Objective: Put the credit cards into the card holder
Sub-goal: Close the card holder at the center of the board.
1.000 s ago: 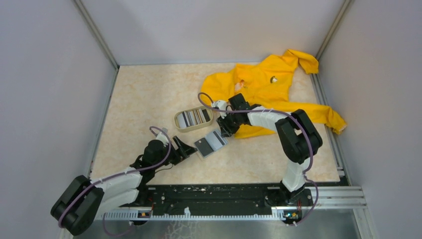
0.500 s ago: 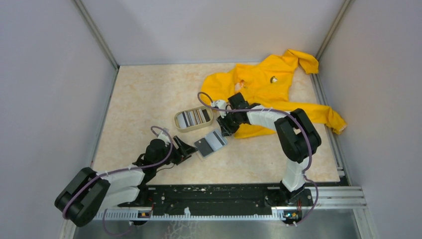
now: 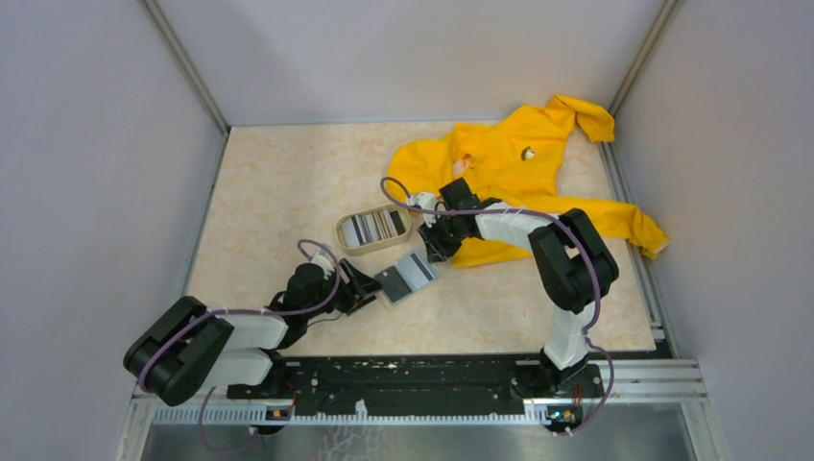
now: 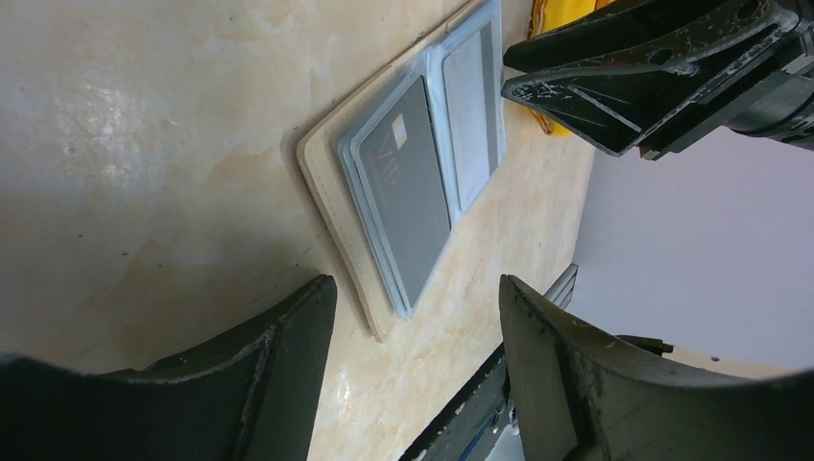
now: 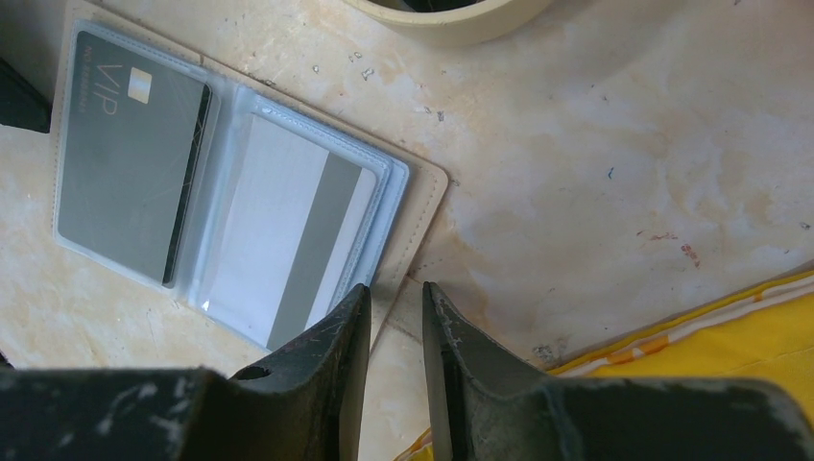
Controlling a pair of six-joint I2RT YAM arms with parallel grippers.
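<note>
The card holder point(image 3: 429, 280) lies open on the table. The dark grey credit card point(image 3: 393, 281) sits in its left sleeve and the light blue credit card point(image 3: 417, 270) in its right sleeve. In the left wrist view the dark card point(image 4: 408, 187) and light card point(image 4: 470, 115) lie just ahead of my open, empty left gripper point(image 4: 415, 288), which is low at the holder's near corner point(image 4: 331, 206). My right gripper point(image 5: 396, 288) has its jaws a narrow gap apart, empty, over the holder's cream edge point(image 5: 422, 192) beside the light card point(image 5: 283, 240).
An oval cream tray point(image 3: 374, 229) holding several striped cards stands just behind the holder. A yellow jacket point(image 3: 518, 163) lies at the back right, its edge close under the right wrist point(image 5: 730, 365). Grey walls close in the table.
My left gripper has narrowed its jaws a little, staying by the card holder's left corner. The right gripper and the holder have stayed in place.
</note>
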